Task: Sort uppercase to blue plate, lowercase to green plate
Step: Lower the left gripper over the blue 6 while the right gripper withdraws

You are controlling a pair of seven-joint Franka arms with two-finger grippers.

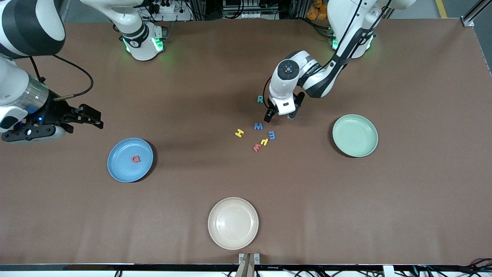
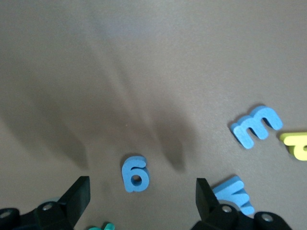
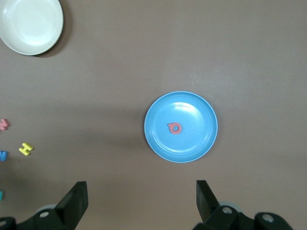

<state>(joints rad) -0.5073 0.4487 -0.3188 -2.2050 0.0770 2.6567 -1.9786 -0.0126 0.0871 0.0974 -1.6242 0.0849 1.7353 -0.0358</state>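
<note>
- The left gripper (image 1: 280, 115) is low over the brown surface (image 1: 384, 200) at the letter cluster, its fingers (image 2: 79, 191) spread apart with nothing between them but open air above a blue g (image 2: 135, 173); that g lies flat on the surface in the gap between the fingertips, untouched as far as the left wrist view shows.
- In the front view the g is hidden under this gripper.
- Teal-green R (image 1: 260, 99) lies just beside the left gripper, toward the right arm's end of the surface.
- Blue M (image 1: 258, 126) lies near the gripper and nearer the front camera than the R.
- Yellow H (image 1: 239, 133) sits beside the M, toward the right arm's end.
- Blue m (image 1: 271, 135), a yellow lowercase letter (image 1: 264, 142) and a red lowercase letter (image 1: 256, 147) lie close together in a slanting row, nearer the front camera than the M.
- Red Q (image 1: 135, 159) lies flat inside the blue plate (image 1: 117, 169), near its middle.
- The green plate (image 1: 369, 150) holds no letter and sits toward the left arm's end, well apart from the cluster.
- A cream plate (image 1: 221, 238) lies nearest the front camera.
- The right gripper (image 1: 90, 117) moves through the air, its fingers (image 3: 76, 196) wide apart and holding nothing; its wrist view looks down on the blue plate.
</note>
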